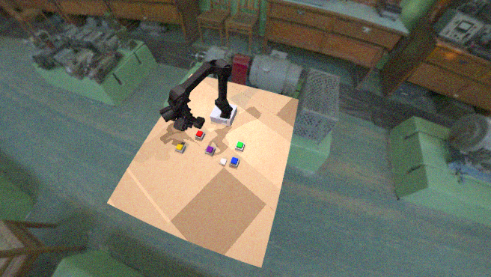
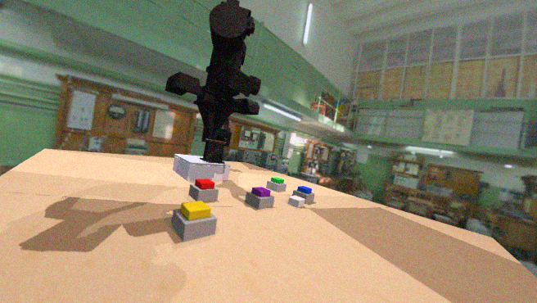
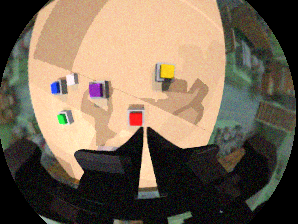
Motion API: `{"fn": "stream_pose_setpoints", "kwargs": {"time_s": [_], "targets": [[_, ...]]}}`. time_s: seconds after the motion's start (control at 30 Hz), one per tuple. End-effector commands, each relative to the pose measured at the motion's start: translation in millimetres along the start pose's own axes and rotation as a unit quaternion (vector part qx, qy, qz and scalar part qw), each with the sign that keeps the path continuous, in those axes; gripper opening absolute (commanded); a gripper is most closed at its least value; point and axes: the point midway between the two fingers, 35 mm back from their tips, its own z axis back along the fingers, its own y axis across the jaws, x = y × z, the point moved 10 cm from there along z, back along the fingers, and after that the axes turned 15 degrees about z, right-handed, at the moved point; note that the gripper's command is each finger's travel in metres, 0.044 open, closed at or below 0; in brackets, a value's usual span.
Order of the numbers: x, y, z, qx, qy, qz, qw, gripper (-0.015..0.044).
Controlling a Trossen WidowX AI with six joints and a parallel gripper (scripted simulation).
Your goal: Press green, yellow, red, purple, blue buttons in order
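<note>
My gripper (image 3: 145, 129) is shut and empty. It hangs well above the table, pointing down. In the wrist view its fingertips lie just below the red button (image 1: 200, 133) (image 2: 205, 183) (image 3: 136, 118); they touch nothing. The yellow button (image 1: 180, 147) (image 2: 196, 210) (image 3: 167, 71) stands nearest the exterior camera. The purple button (image 1: 210, 150) (image 2: 260, 192) (image 3: 96, 90) stands in the middle of the group. The green button (image 1: 240, 144) (image 2: 277, 180) (image 3: 62, 118) and the blue button (image 1: 234, 161) (image 2: 304, 189) (image 3: 55, 88) stand on the far side from yellow. All five caps stand raised on grey bases.
A small white block (image 1: 223, 162) (image 2: 296, 201) (image 3: 71, 79) lies close beside the blue button, on its purple side. The arm's white base box (image 1: 221, 117) (image 2: 194, 169) stands behind the red button. Shadows of the arm fall near the yellow and red buttons.
</note>
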Motion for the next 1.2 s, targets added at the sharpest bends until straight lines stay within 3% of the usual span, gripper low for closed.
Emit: {"fn": "stream_pose_setpoints", "kwargs": {"time_s": [0.0,0.13,0.3,1.17], "targets": [[-21.4,22.5,-8.4,0.004,0.002,0.002,1.000,0.0020],[-22.5,23.7,-11.5,0.004,0.002,0.002,1.000,0.0020],[-22.8,24.3,-68.2,0.004,0.002,0.002,1.000,0.0020],[-23.3,24.9,-105.1,0.004,0.002,0.002,1.000,0.0020]]}}
